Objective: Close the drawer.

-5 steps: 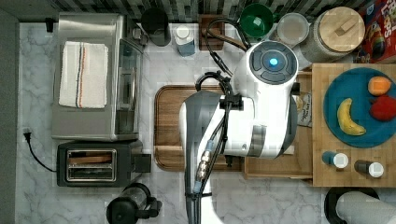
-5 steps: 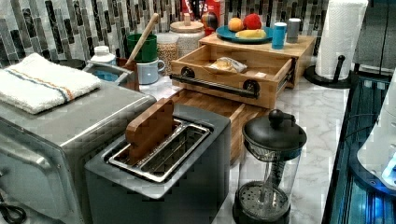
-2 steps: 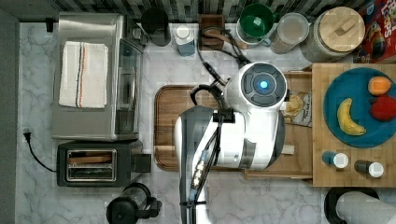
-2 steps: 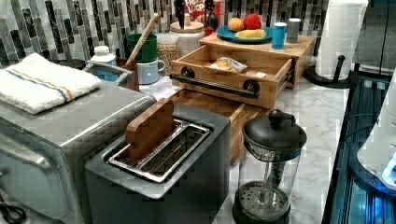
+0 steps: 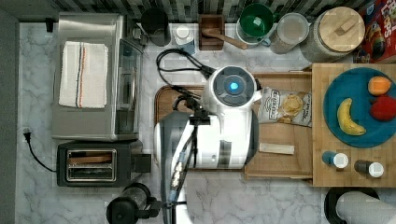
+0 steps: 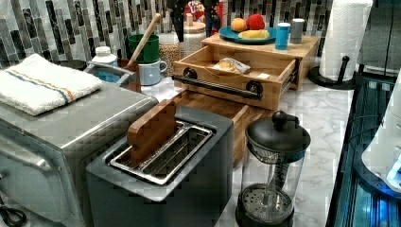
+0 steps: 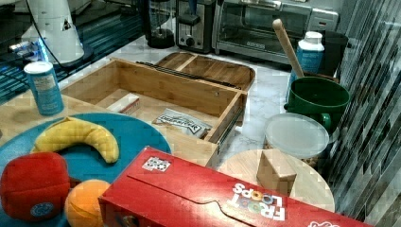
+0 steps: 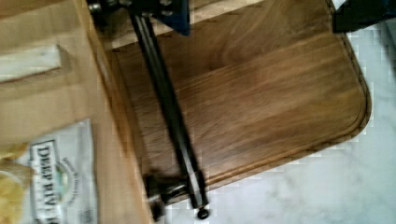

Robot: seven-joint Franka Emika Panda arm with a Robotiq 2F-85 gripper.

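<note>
Seen in the top view: white robot arm now further toward the top view's left than 1.0 s ago, shifted off the drawer's middle and stretched over the line where drawer meets board.

Shallow light-wood drawer pulled out as before. No change in its place in the left view, where it juts from under the flat light-wood slab bearing the blue plate. Front wall lying over the edge of the dark brown rounded-corner cutting board.

Inside the drawer: 1 printed silver-white bag of chips, fully uncovered now — half hidden under the arm 1.0 s ago — and 1 small white box near the opposite wall.

From the wrist view: long black bar handle running slantwise across, just above the cutting board, with 1 black mount at its lower end. Gripper right at the bar's upper end, cut off by the edge — whether spread, together or clamped on the bar, cannot tell. Chip bag and box on the drawer floor beside the handle.

In the right view, drawer open, handle along its far front, cutting board just beyond.
</note>
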